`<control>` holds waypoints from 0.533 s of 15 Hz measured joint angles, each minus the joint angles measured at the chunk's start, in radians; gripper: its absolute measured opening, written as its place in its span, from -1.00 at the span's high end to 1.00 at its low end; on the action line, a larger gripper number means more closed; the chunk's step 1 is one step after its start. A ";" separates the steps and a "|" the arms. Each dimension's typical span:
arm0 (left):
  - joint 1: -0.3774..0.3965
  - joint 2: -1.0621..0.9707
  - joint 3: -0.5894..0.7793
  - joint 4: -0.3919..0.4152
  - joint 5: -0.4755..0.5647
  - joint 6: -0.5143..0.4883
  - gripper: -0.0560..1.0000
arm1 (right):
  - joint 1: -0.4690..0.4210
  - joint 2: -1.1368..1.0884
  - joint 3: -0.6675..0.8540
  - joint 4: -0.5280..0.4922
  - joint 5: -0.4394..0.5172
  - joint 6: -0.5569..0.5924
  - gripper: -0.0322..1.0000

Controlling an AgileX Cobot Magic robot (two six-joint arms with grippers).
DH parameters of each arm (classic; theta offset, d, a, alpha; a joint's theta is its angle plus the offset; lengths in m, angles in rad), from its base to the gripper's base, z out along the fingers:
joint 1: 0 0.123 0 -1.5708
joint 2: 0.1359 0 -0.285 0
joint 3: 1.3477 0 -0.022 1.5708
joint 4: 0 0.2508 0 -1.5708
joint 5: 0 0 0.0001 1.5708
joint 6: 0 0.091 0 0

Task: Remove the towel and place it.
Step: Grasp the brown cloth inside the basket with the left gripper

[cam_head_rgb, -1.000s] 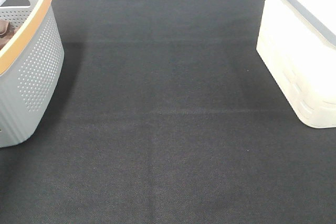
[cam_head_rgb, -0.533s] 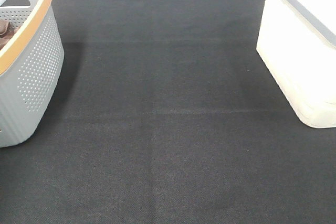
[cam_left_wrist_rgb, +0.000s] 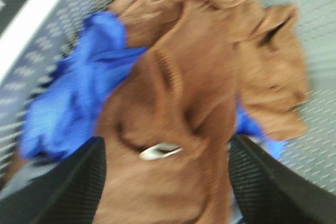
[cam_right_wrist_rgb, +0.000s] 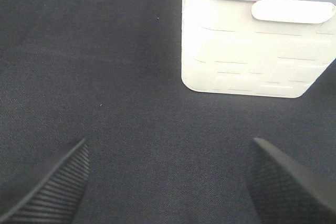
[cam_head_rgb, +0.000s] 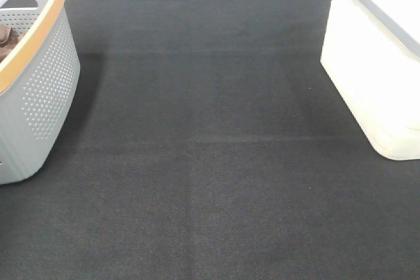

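Brown towel [cam_left_wrist_rgb: 194,77] in grey basket [cam_head_rgb: 46,90] beneath left hand [cam_left_wrist_rgb: 168,144], fingers [cam_left_wrist_rgb: 68,187] apart; right hand [cam_right_wrist_rgb: 168,145] likewise.

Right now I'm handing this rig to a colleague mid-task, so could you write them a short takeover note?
Left gripper: open, over the brown towel with a finger on either side, nothing gripped.
Right gripper: open and empty above the black table, facing the white bin.
Towel: crumpled in the grey basket, lying over a blue cloth.
Done: left gripper lined up on the towel.
Left: grasp it, lift it out, place it.
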 joint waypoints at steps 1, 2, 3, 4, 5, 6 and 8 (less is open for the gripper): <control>0.000 0.007 0.000 -0.017 -0.017 0.000 -0.32 | 0.000 0.000 0.000 0.000 0.000 0.000 -0.55; 0.000 0.016 -0.002 -0.024 -0.024 0.000 -0.32 | 0.000 0.000 0.000 0.000 0.000 0.000 -0.55; 0.000 0.030 -0.002 -0.027 -0.027 0.000 -0.32 | 0.000 0.000 0.000 0.000 0.000 0.000 -0.55; 0.000 0.048 -0.002 -0.029 -0.030 0.000 -0.32 | 0.000 -0.001 0.000 0.000 0.000 0.000 -0.55; 0.000 0.058 -0.002 -0.030 -0.037 0.000 -0.32 | 0.000 -0.001 0.000 0.000 0.000 0.000 -0.55; 0.000 0.066 -0.002 -0.030 -0.044 0.000 -0.32 | 0.000 -0.001 0.000 0.000 0.000 0.000 -0.55; 0.000 0.073 -0.002 -0.030 -0.069 0.000 -0.31 | 0.000 -0.001 0.000 0.000 0.000 0.000 -0.55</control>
